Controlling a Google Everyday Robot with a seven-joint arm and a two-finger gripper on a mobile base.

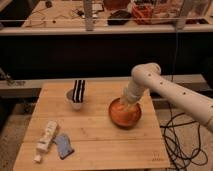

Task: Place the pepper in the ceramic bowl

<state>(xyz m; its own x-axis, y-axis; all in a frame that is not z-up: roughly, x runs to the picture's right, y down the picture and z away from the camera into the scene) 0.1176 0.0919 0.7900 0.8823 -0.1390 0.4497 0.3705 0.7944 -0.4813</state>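
Observation:
The ceramic bowl, wide, shallow and orange-terracotta, sits on the wooden table right of centre. My white arm comes in from the right and bends down over it. My gripper is above the bowl's far half, well clear of its inner surface. A pale yellowish patch shows at the gripper's tip, but I cannot make out the pepper as a separate thing there. The gripper hides part of the bowl's inside.
A small pale grey cup holding a black-and-white striped piece stands left of the bowl. A white bottle and a blue object lie at the front left. Black cables hang beyond the table's right edge.

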